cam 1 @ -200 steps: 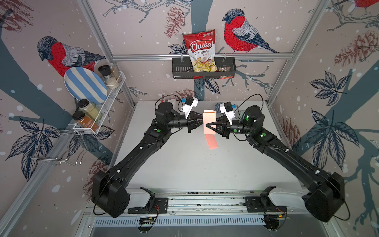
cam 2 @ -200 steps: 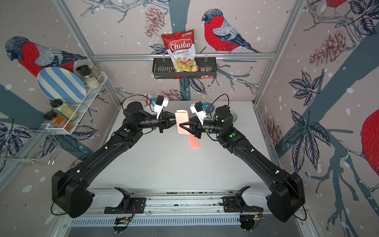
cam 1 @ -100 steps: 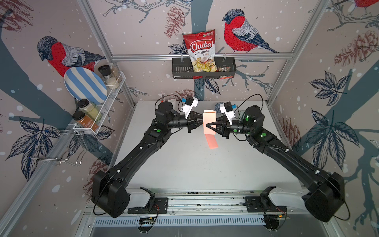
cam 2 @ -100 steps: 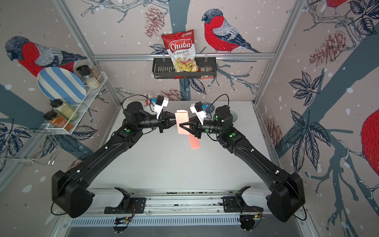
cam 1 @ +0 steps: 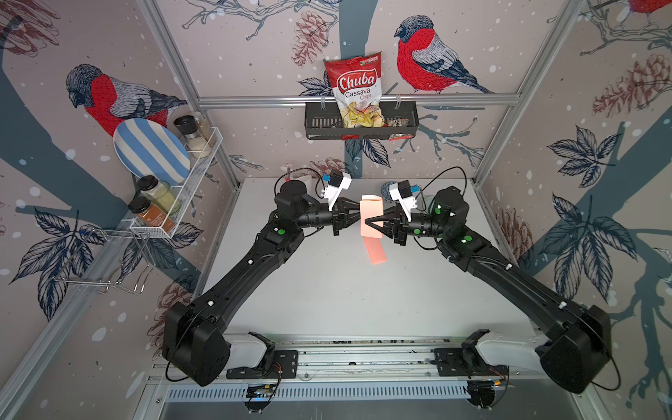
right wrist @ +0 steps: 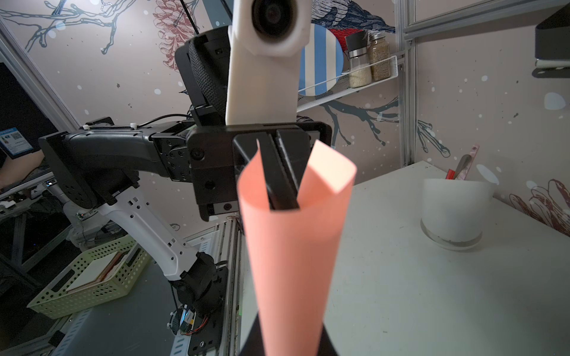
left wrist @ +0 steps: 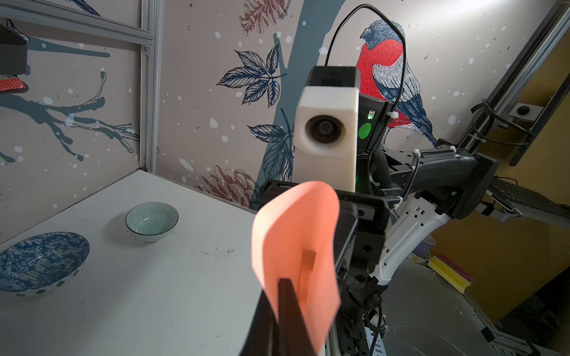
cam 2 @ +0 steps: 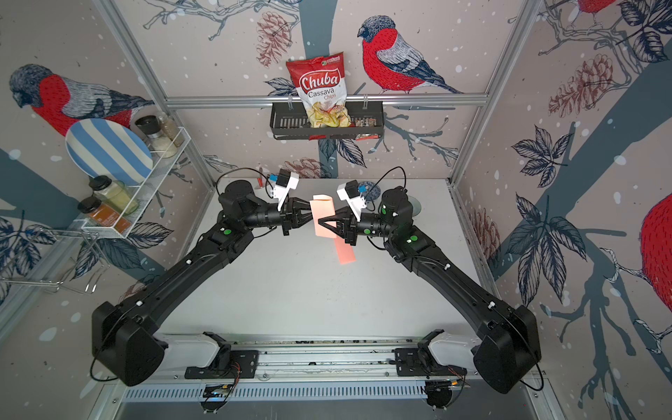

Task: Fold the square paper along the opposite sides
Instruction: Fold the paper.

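Note:
A salmon-pink paper (cam 1: 371,214) hangs curled in the air above the back of the table, in both top views (cam 2: 323,214). My left gripper (cam 1: 358,215) comes at it from the left and is shut on its edge, as the left wrist view shows (left wrist: 285,282). From the right, my right gripper (cam 1: 366,220) pinches it with its fingers drawn together. In the right wrist view the paper (right wrist: 293,246) covers those jaws (right wrist: 291,339). A darker pink strip (cam 1: 376,251) shows just below; I cannot tell whether it belongs to the same sheet.
A blue patterned bowl (left wrist: 40,262) and a small green bowl (left wrist: 151,218) stand at the back right of the table. A white cup (right wrist: 453,212) with utensils stands at the back left. A wire rack (cam 1: 174,189) and a black basket (cam 1: 360,123) hang on the walls.

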Controlling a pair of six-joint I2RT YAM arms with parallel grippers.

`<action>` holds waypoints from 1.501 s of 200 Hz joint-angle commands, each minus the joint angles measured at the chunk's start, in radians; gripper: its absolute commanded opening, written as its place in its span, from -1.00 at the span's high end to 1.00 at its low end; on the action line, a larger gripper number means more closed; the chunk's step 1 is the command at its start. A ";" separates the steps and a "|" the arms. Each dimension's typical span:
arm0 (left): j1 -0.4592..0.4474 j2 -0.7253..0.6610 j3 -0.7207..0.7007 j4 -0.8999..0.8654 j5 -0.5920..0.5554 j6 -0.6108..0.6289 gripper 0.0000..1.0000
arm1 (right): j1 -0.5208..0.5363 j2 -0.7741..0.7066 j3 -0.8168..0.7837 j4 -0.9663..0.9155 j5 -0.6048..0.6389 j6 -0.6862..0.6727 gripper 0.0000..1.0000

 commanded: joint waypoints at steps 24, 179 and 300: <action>-0.002 -0.002 0.000 0.036 0.003 0.004 1.00 | 0.003 -0.005 0.000 0.037 0.001 -0.011 0.70; -0.002 -0.002 -0.006 0.036 0.001 0.002 1.00 | 0.005 -0.031 -0.002 0.044 0.010 -0.011 0.60; -0.002 -0.004 -0.010 0.043 0.002 -0.002 1.00 | 0.005 -0.025 0.000 0.056 0.016 -0.005 0.59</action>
